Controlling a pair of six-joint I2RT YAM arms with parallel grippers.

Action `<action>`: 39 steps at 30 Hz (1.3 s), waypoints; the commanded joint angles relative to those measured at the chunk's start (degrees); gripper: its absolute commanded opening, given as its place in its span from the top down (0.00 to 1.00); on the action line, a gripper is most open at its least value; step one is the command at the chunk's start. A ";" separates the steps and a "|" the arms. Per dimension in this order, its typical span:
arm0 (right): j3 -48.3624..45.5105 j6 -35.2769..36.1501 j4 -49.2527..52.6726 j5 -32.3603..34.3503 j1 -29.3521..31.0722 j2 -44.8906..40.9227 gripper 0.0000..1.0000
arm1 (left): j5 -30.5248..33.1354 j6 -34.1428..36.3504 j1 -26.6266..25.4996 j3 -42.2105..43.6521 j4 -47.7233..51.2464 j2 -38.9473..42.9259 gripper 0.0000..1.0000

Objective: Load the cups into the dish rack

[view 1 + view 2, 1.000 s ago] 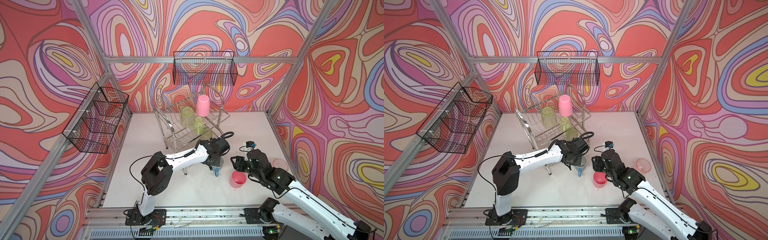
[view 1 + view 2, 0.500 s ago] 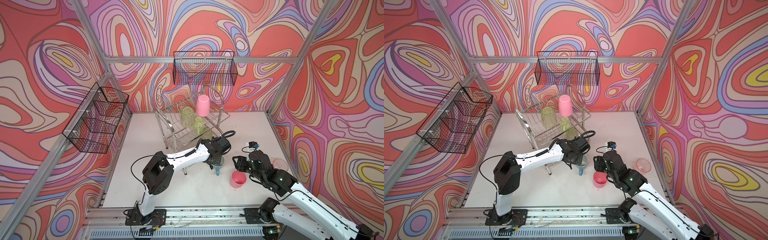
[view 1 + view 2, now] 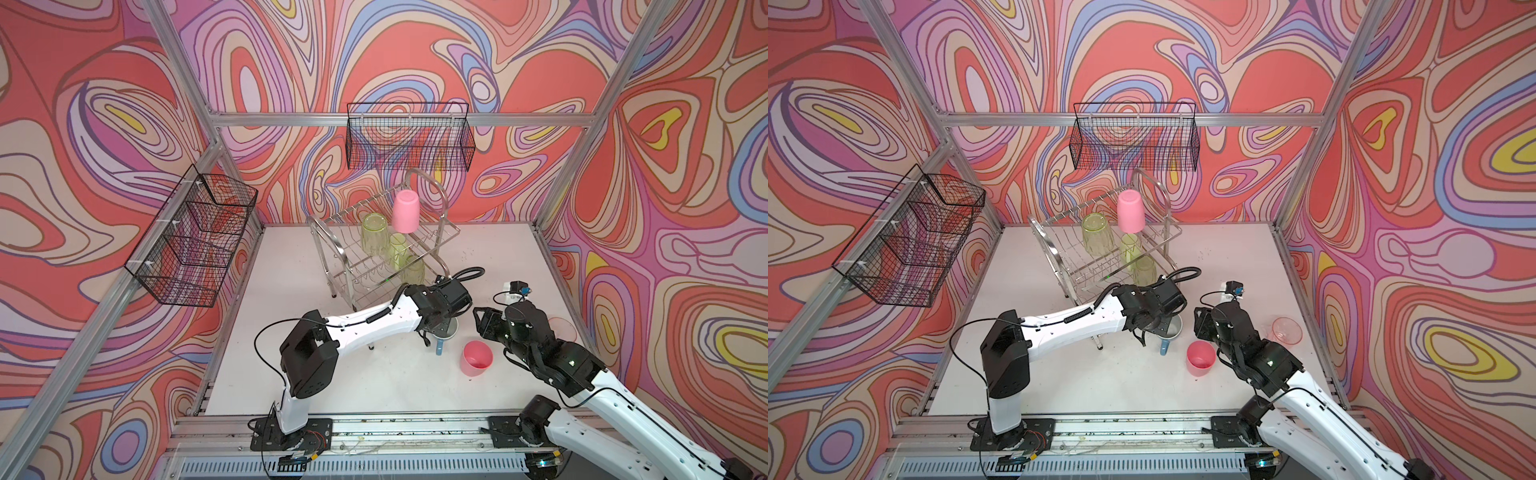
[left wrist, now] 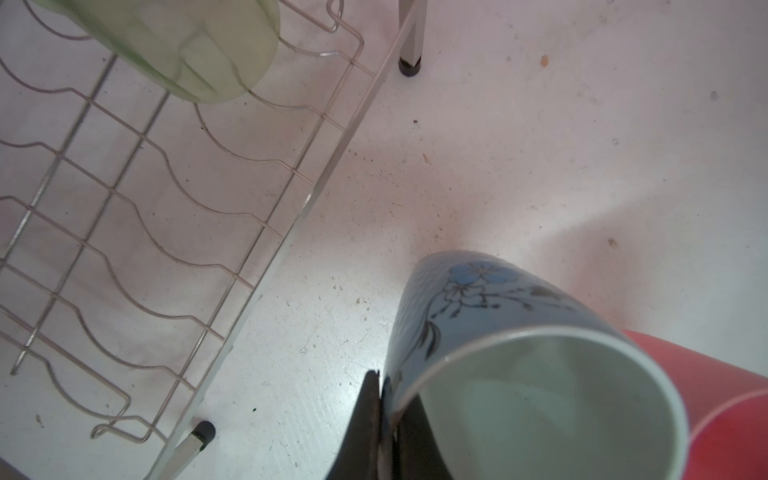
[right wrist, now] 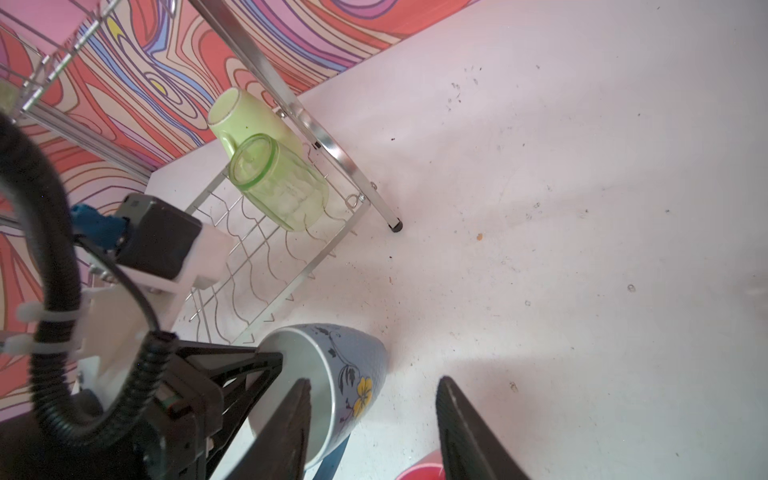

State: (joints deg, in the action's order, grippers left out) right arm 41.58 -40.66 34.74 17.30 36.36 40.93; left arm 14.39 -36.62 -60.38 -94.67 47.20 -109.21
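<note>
In both top views the left gripper had closed over the last second. Its jaws were now pinched on the rim of the blue mug, a flower-painted ceramic one with a white lining, just off the near corner of the shiny silver two-tier wire dish rack. Four cups sat in the rack. An upright opaque pink plastic tumbler and a clear pinkish cup waited on the white table.

The left wrist view showed one black finger outside the mug wall and one inside, tight on the rim, with the mug tilted beside the rack's lower rail. I could not tell whether its base was off the table.

In the right wrist view the right gripper had edged wider and stood open and empty, just beside the mug. With the grip made, the mug looked ready to be carried to the rack; a thin rim pinch might let it swing.
</note>
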 commanded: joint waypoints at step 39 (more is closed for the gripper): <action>8.37 -22.28 -25.94 -53.92 -49.45 13.50 0.41 | -7.38 0.71 4.82 -30.18 -16.62 -4.99 1.00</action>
State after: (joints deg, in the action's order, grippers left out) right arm 51.53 -56.69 16.64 -30.17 -12.62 55.59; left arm 6.87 -34.81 -55.86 -121.91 39.51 -115.35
